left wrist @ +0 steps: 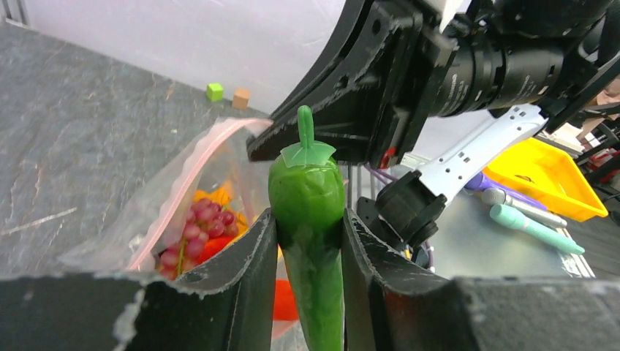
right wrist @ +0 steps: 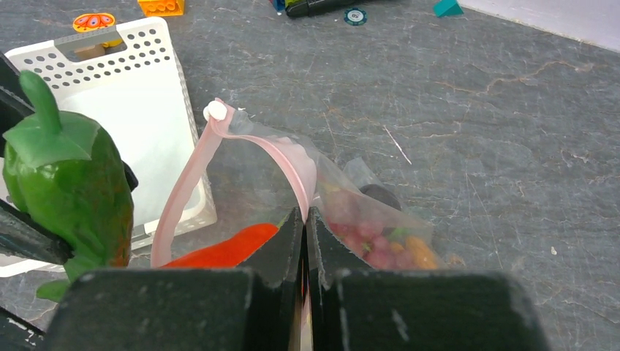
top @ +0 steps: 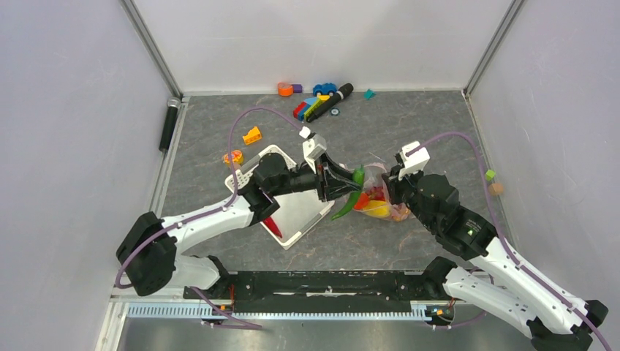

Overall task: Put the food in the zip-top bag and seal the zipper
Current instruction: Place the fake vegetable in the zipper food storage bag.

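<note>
Inspection: green chilli [left wrist: 307, 194] at zip-top bag [right wrist: 369, 212] mouth.
Left gripper [left wrist: 308, 219] pinches the green chilli, at 9 o'clock of the zip-top bag; right gripper [right wrist: 305, 218] jaws press together on the zipper [right wrist: 294, 158]; lens [left wrist: 504, 73] lettering unreadable.

The mouth of the zip-top bag [top: 376, 175] is held open toward 9 o'clock. This way in is occupied by the left tool [top: 353, 189] and its green chilli [top: 356, 178], with the white basket [top: 300, 212] behind. The 4 o'clock side is blocked by the right tool [top: 391, 191], clamped on the zipper [right wrist: 186, 183]. Bare tabletop [top: 409, 131] is found at 12 o'clock, up to the toy blocks [top: 314, 106].
</note>
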